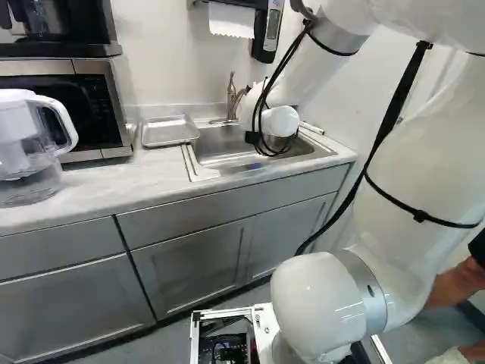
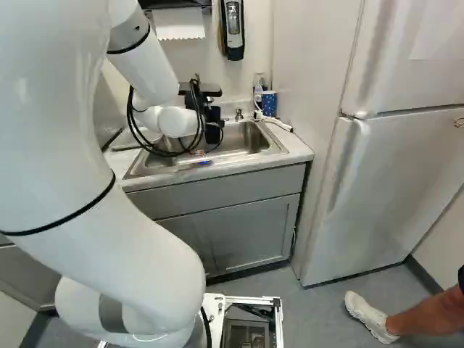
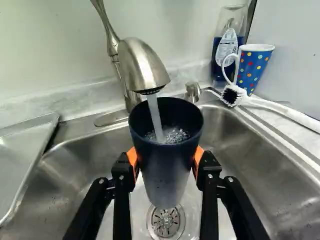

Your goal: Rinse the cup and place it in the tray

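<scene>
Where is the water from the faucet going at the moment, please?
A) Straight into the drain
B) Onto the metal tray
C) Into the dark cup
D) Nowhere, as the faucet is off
C: the stream from the faucet falls inside the dark cup.

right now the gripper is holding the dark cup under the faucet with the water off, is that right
Not quite: in the wrist view, water is running from the faucet into the dark cup. The gripper does hold it under the faucet.

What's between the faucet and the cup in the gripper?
A stream of running water falls from the faucet into the cup; nothing else is between them, as the wrist view shows.
</scene>
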{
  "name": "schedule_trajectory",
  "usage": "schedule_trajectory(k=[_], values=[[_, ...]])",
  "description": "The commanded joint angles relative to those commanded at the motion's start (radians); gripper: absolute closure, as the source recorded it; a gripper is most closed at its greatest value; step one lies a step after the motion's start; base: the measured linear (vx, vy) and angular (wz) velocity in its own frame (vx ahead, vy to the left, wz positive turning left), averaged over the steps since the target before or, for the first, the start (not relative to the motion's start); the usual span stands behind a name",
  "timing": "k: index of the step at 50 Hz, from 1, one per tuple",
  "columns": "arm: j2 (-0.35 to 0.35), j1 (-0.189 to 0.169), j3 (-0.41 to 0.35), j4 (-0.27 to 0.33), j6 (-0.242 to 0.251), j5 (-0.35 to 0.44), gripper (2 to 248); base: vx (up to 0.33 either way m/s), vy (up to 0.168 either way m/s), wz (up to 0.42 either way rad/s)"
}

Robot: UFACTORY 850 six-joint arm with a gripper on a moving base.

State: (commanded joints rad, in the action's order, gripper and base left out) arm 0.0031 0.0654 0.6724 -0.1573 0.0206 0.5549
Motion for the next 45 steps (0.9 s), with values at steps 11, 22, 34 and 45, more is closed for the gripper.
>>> schedule_trajectory(k=[11, 22, 34, 45], values=[[0.000, 0.000, 0.000, 0.000, 0.000, 0.000, 127, 0.000, 0.000, 0.000], [0.000, 0.000, 0.000, 0.000, 0.000, 0.000, 127, 0.000, 0.000, 0.000], [0.000, 0.000, 0.000, 0.000, 0.000, 0.000, 127, 0.000, 0.000, 0.000], [0.000, 0.000, 0.000, 0.000, 0.000, 0.000, 127, 0.000, 0.000, 0.000]])
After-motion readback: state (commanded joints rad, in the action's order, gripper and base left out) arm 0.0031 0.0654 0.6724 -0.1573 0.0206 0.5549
